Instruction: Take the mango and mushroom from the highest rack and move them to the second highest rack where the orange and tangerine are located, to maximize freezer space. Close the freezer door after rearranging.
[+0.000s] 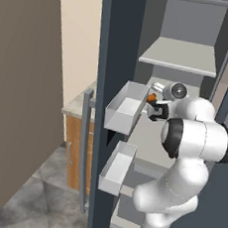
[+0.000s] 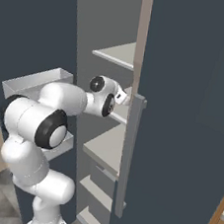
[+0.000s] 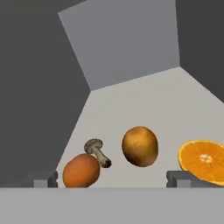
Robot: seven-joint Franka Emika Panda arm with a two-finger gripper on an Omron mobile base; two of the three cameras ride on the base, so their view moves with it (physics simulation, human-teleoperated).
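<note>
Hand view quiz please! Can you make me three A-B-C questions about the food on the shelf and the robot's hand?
1. Where does the mushroom lie?
A. Between the tangerine and the mango
B. On top of the cut orange
C. In a door bin

2. How many pieces of food are on the shelf?
A. Two
B. Four
C. Six

3. What is the hand doing?
A. It is open and holds nothing
B. It is shut on the mushroom
C. It is shut on the cut orange

Answers:
1 A, the mushroom sits right of the tangerine and left of the mango.
2 B, there are the tangerine, mushroom, mango and cut orange.
3 A, its two tips stand far apart with nothing gripped between them.
</note>
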